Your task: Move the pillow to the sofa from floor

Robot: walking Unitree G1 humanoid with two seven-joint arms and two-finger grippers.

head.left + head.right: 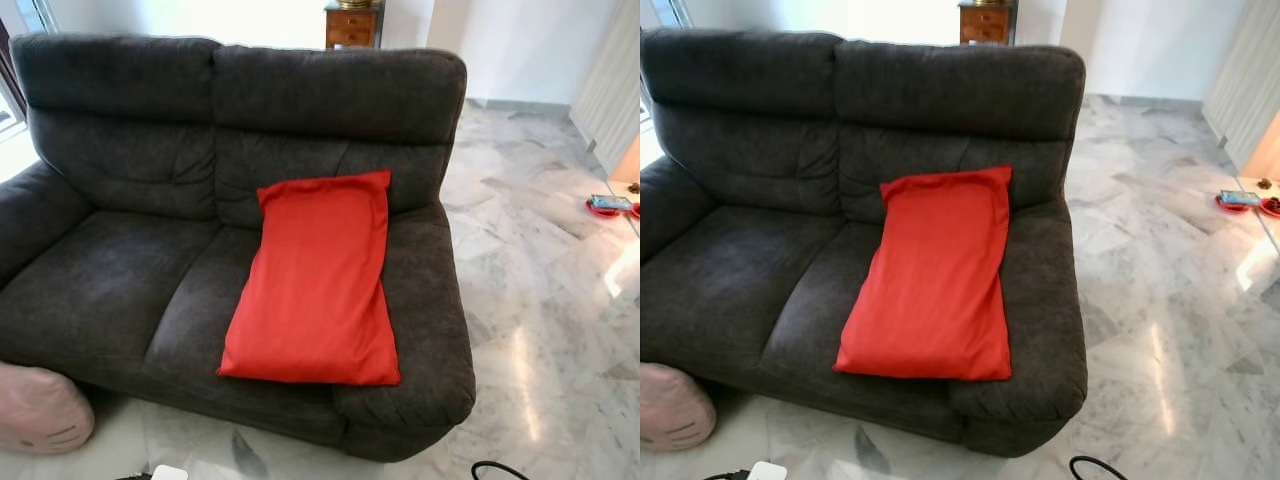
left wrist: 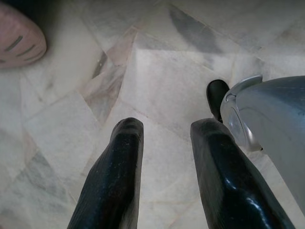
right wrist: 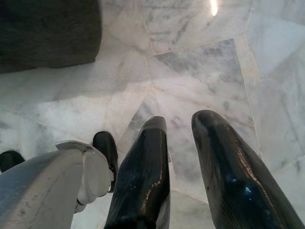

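A red pillow (image 1: 318, 281) lies on the right seat of the dark grey sofa (image 1: 110, 270), its top edge leaning against the backrest and its lower edge reaching the seat's front. My left gripper (image 2: 167, 131) hangs over the marble floor with its two black fingers apart and nothing between them. My right gripper (image 3: 183, 125) also hangs above the floor, fingers apart and empty, with a corner of the sofa (image 3: 47, 33) nearby.
A pink plush cushion (image 1: 40, 408) with a drawn face lies on the floor at the sofa's left front corner. A wooden cabinet (image 1: 352, 24) stands behind the sofa. Open marble floor (image 1: 540, 300) stretches to the right, where small red items (image 1: 608, 206) lie.
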